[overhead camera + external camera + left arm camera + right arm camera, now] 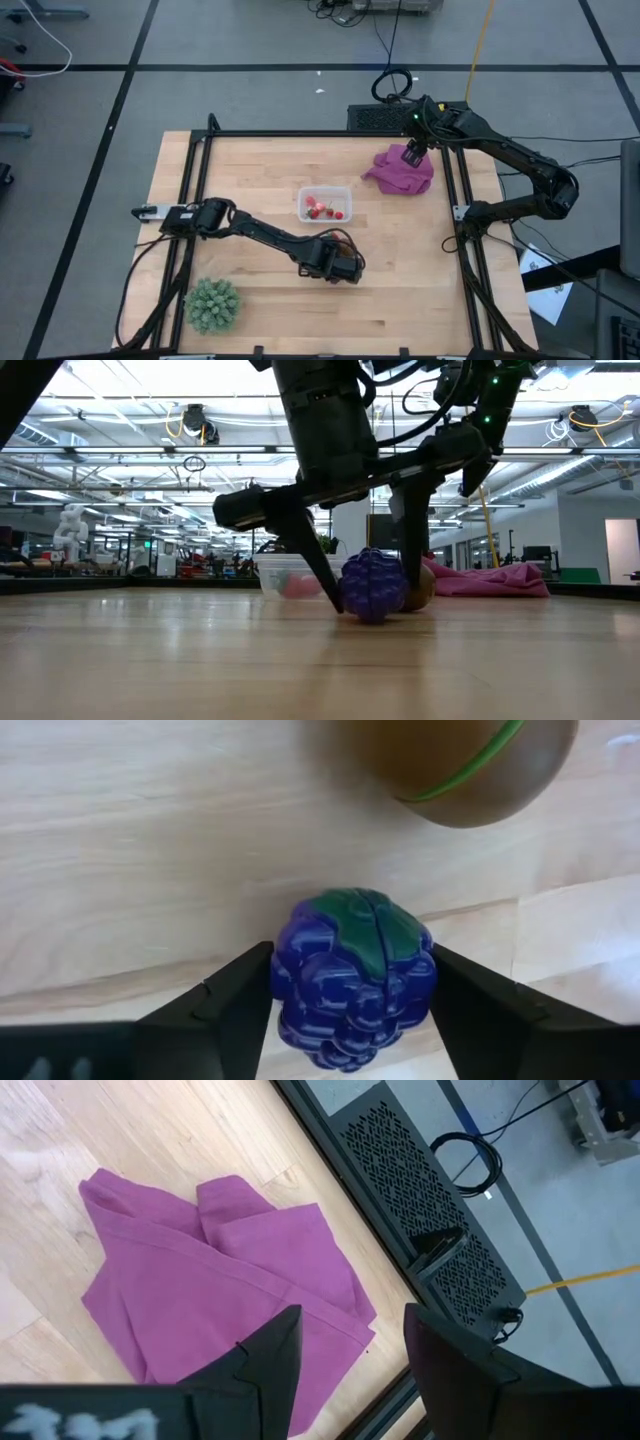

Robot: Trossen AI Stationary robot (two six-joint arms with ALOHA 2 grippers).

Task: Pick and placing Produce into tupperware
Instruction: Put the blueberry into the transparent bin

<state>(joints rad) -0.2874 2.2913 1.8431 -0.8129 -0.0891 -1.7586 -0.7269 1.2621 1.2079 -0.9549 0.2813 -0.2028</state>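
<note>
The wooden bench (250, 300) holds everything. Near its middle sits the clear box (325, 203), and some red strawberries (322, 210) are already inside it. A purple cloth (405, 170) lies by the far right edge, and a spiky green ball (212, 305) sits at the near left corner.

The left arm reaches low across the bench, and its fingers (352, 1010) end on the near side of the box, close to it. They stand one on each side of the purple grapes (352, 975). The grapes sit on the wood right between them. The fingers are closed in narrow around the grapes; they look to be touching or almost touching both sides. The grapes do not look lifted yet.

A brown round fruit (465, 765) lies just past the grapes, apart from the fingers.

The left arm is much nearer to the grapes and the box, so I think it will carry them. The box lies a short way toward the far side.

The right arm waits over the cloth, its fingers (345, 1355) a little apart and holding nothing.
</note>
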